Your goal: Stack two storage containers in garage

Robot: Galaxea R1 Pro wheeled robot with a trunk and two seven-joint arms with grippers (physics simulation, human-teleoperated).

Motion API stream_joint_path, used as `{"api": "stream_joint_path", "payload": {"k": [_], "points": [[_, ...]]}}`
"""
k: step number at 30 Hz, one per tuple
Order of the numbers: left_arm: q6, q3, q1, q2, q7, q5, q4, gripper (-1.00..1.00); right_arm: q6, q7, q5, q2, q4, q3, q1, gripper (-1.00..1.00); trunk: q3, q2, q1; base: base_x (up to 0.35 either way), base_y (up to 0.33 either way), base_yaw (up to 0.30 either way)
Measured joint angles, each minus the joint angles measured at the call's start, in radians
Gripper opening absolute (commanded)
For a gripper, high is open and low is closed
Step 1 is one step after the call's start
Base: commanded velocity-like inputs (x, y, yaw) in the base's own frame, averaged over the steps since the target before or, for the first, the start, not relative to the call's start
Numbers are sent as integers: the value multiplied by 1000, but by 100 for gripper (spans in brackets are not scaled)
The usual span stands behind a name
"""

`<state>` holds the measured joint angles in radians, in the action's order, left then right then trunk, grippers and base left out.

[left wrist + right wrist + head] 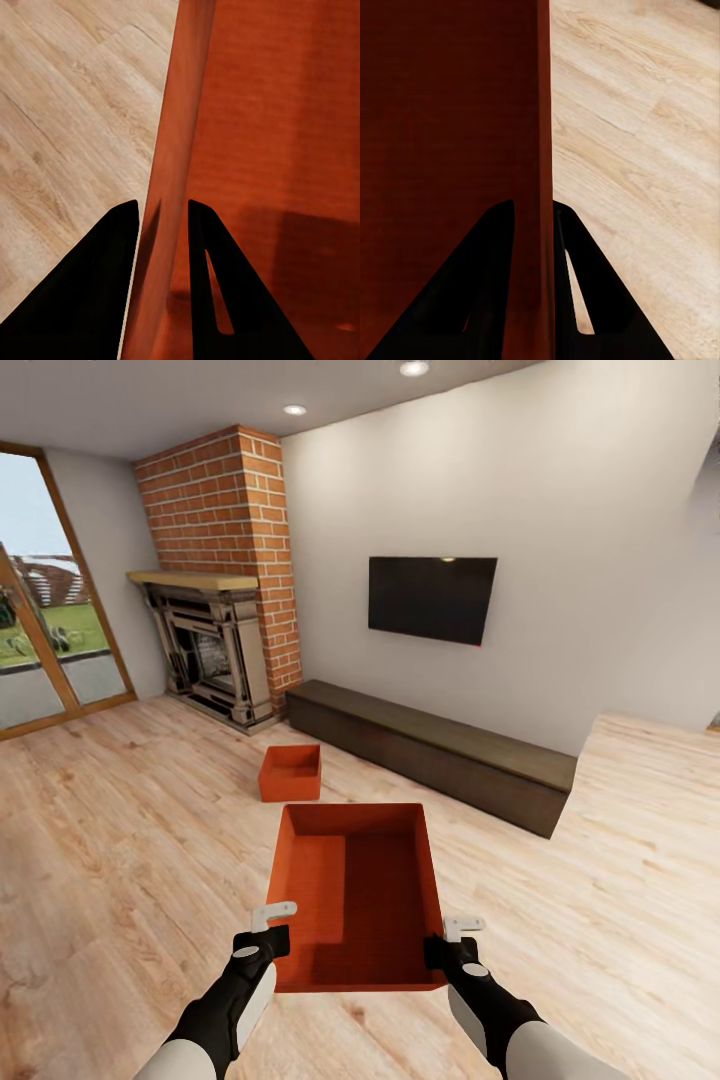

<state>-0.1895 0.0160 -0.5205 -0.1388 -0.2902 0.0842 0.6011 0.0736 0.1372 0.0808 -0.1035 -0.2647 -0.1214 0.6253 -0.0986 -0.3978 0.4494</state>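
At the left edge of the head view a glass door gives onto grass, and just right of it the red brick chimney (225, 520) rises over the ornate fireplace (210, 650), so this is plainly the living room with its light wood plank floor (110, 830). Nothing of the garage shows, so neither box has got there yet.

Lower centre, one storage container (360, 895) is held up in front of the robot, open side up and empty. The left gripper (268, 928) has it by the left wall near the close corner; in the left wrist view its fingers (101, 285) stand either side of that thin orange wall (169, 187), clamped on it. A little above and left of the held box, the second storage container (291, 772) sits on the planks in mid-frame, untouched, just in front of the long dark bench (430, 745) under the black TV (432, 598).

At the lower right the right gripper (455, 940) pinches the opposite wall the same way, its fingers (600, 292) closed on it.

By my reckoning one box is picked up, and both trips and the stacking are left.
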Motion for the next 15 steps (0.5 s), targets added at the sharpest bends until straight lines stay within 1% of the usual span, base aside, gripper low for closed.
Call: {"api": "stream_joint_path", "payload": {"k": [15], "points": [[0, 1, 0, 0, -1, 1, 0, -100, 0, -1, 0, 0, 0, 0, 0, -100, 24, 0, 0, 0, 0, 0]]}}
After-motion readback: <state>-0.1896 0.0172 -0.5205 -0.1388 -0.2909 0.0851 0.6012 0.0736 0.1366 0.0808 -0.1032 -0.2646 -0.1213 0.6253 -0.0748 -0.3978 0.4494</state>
